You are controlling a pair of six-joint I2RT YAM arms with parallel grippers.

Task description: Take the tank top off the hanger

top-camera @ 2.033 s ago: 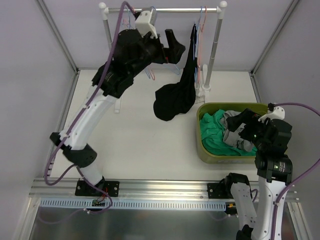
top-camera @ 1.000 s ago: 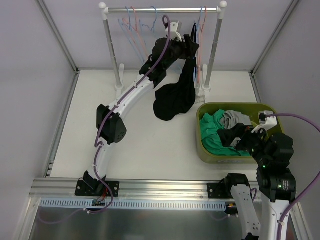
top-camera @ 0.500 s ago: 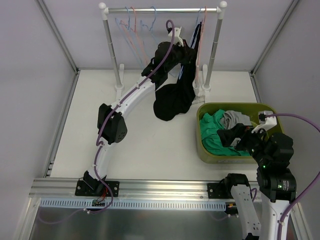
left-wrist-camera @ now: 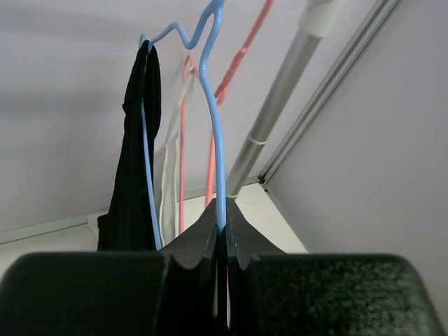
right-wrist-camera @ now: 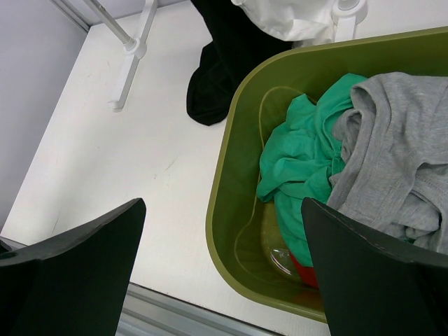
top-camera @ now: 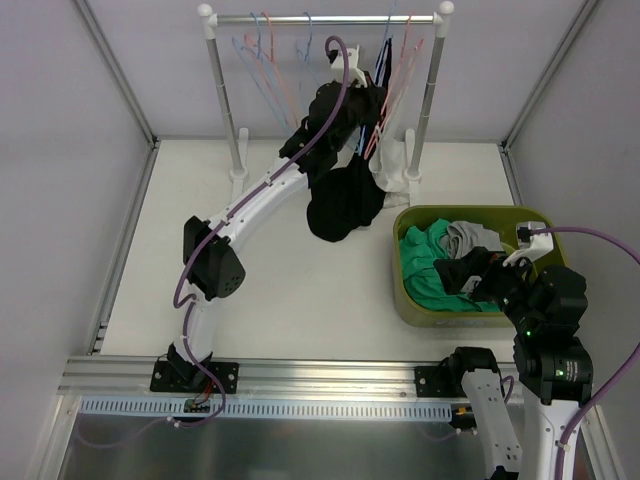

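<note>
- Left gripper (left-wrist-camera: 220,234): fingers pinched shut on the wire of the blue hanger (left-wrist-camera: 208,105).
- Black tank top (top-camera: 345,195): hung on that hanger near the right post of the rack (top-camera: 432,70), lower end resting on the table (top-camera: 300,300).
- Right gripper (right-wrist-camera: 220,231): fingers wide apart, empty, above the green bin (right-wrist-camera: 227,182) of clothes.

1. Top external: high above and behind the arm bases, looking down on the whole table (top-camera: 270,300), with the clothes rail (top-camera: 300,19) at 12 o'clock and the green bin (top-camera: 398,280) at 4 o'clock.
2. Left wrist: close in, looking forward past its own fingers (left-wrist-camera: 196,238) at the blue hanger (left-wrist-camera: 215,140).
3. Right wrist: near, looking down into the bin; it shares the bin and the black tank top (right-wrist-camera: 217,77) with the top view.
</note>
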